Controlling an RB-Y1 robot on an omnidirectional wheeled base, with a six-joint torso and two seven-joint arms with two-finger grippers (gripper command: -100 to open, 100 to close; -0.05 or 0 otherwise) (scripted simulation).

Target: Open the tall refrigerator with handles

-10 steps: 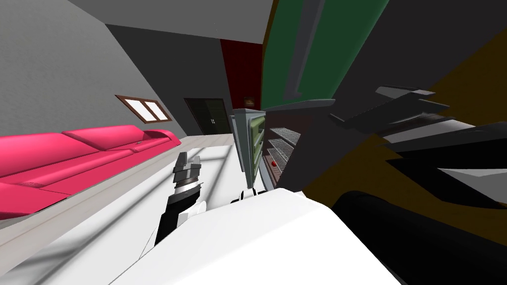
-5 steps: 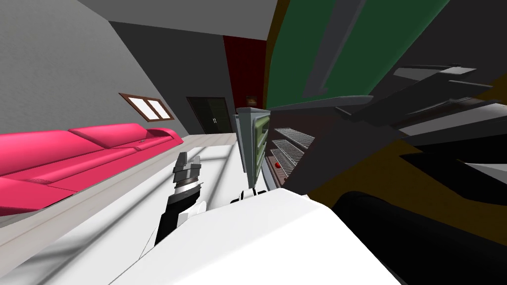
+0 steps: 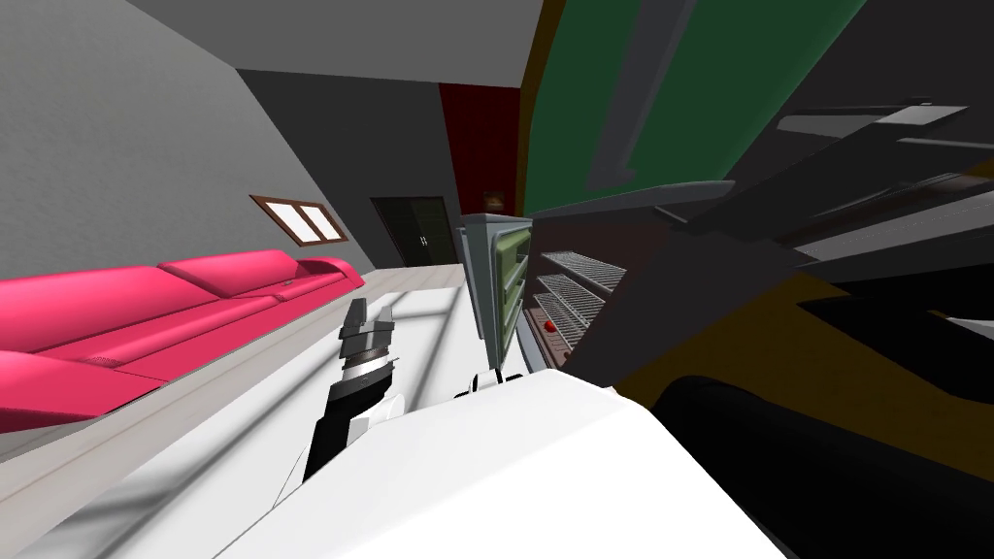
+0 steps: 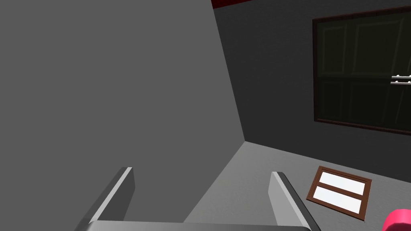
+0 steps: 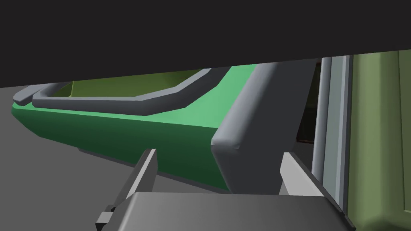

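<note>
The refrigerator's green door (image 3: 738,87) rises close at my right, with a long grey handle (image 3: 631,97) on it. In the right wrist view the green door (image 5: 160,124) carries that grey handle (image 5: 249,128), whose thick end stands between the fingers of my right gripper (image 5: 218,156); the jaws are open and do not press it. Beside it another door (image 3: 500,277), grey-edged with an olive lining (image 5: 377,140), stands open. Wire shelves (image 3: 582,272) and a small red thing (image 3: 551,327) show inside. My left gripper (image 3: 367,315) hangs open and empty, away from the refrigerator (image 4: 202,188).
A pink sofa (image 3: 146,311) runs along the left wall under a small window (image 3: 301,221). A dark double door (image 3: 413,233) is at the far end. Dark slanted shapes (image 3: 874,194) crowd the right. Pale floor (image 3: 243,408) lies between sofa and refrigerator.
The whole head view has shifted a little, my own move: the green door looms larger and more of the wire shelves shows. Both grippers stand as before.
</note>
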